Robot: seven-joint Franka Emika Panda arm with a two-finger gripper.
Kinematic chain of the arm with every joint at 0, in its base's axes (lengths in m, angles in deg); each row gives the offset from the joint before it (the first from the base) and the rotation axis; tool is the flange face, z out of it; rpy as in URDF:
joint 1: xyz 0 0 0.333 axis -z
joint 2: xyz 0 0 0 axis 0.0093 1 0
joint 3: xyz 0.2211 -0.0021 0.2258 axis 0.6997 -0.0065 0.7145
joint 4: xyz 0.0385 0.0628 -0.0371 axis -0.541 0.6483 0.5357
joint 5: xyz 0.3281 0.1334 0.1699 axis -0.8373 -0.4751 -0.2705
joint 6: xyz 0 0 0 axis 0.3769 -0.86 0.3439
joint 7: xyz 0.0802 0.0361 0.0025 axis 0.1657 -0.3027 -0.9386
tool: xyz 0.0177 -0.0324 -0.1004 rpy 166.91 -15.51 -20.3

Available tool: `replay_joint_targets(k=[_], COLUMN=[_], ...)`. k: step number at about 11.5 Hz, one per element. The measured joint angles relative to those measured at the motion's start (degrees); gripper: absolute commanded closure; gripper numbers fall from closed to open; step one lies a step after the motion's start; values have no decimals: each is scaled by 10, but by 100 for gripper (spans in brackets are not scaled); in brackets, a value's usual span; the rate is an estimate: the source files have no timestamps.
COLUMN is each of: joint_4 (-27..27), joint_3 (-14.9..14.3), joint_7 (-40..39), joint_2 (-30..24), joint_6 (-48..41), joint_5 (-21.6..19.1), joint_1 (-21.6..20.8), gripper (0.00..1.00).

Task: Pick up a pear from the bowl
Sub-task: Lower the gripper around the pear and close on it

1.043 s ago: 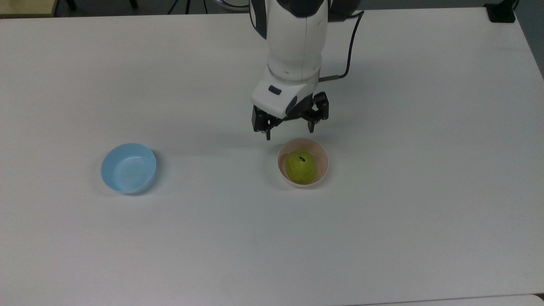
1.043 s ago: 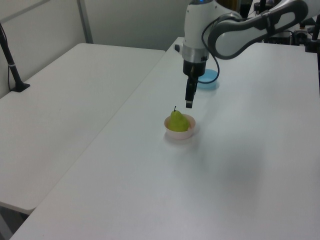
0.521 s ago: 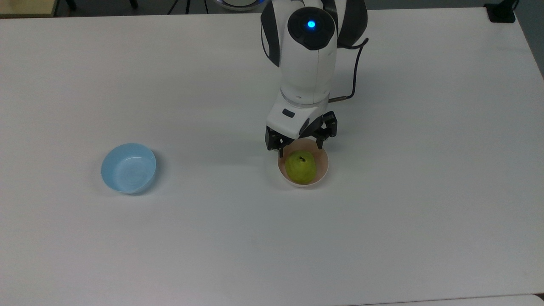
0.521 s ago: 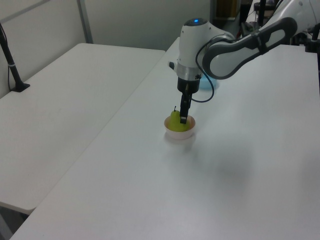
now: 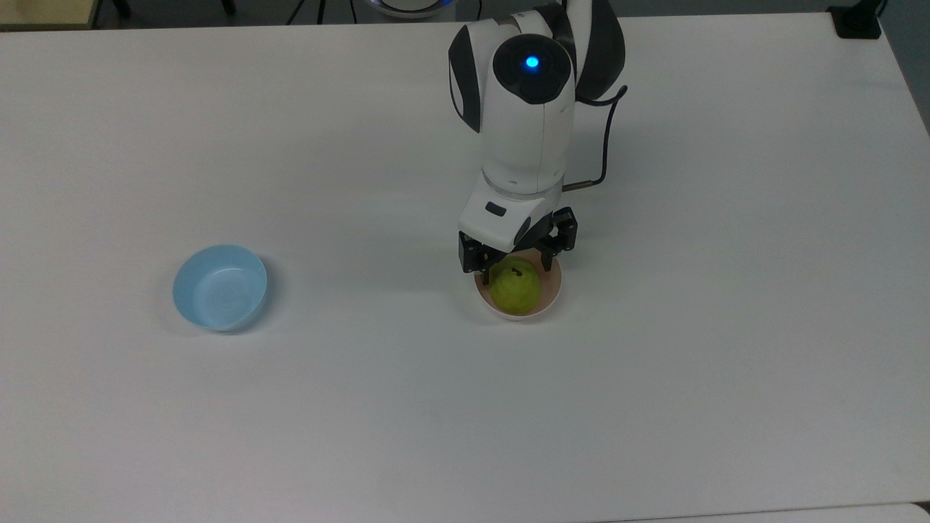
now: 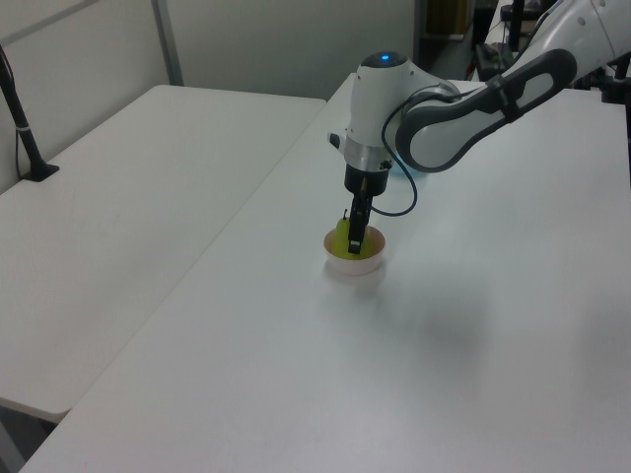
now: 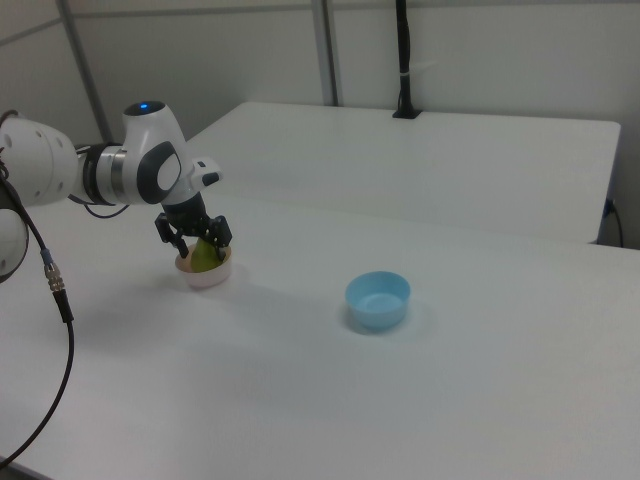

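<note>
Fingers spread wide, the gripper (image 5: pixel 516 263) hangs over the pale pink bowl (image 5: pixel 552 292), straddling the upper part of the yellow-green pear (image 5: pixel 515 287) that sits inside. Grasping step, by the look of it; next it needs to clamp.

The bench (image 5: pixel 290 407) has a smooth, matt white top that looks like laminate. The pear (image 5: pixel 516 288) has smooth yellow-green skin with a faint sheen. It sits in the pink bowl (image 5: pixel 554 289), which looks like plain plastic, as does the light blue bowl (image 5: pixel 219 288), smooth with a soft gloss inside. The arm (image 5: pixel 524 123) wears a glossy white plastic shell with dark bands; the hand (image 5: pixel 517 267) is matt black.
</note>
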Motion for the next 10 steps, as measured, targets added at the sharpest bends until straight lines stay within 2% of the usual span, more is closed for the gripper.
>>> replay_joint_targets(k=[3, 4, 5, 7, 8, 10], joint_4=[0, 0, 0, 0, -1, -2], joint_3=[0, 0, 0, 0, 0, 0], joint_7=[0, 0, 0, 0, 0, 0], joint_2=[10, 13, 16, 18, 18, 18], joint_6=[16, 20, 24, 27, 27, 27], joint_5=[3, 3, 5, 12, 12, 12], joint_1=[0, 0, 0, 0, 0, 0], gripper=[16, 22, 32, 57, 63, 63])
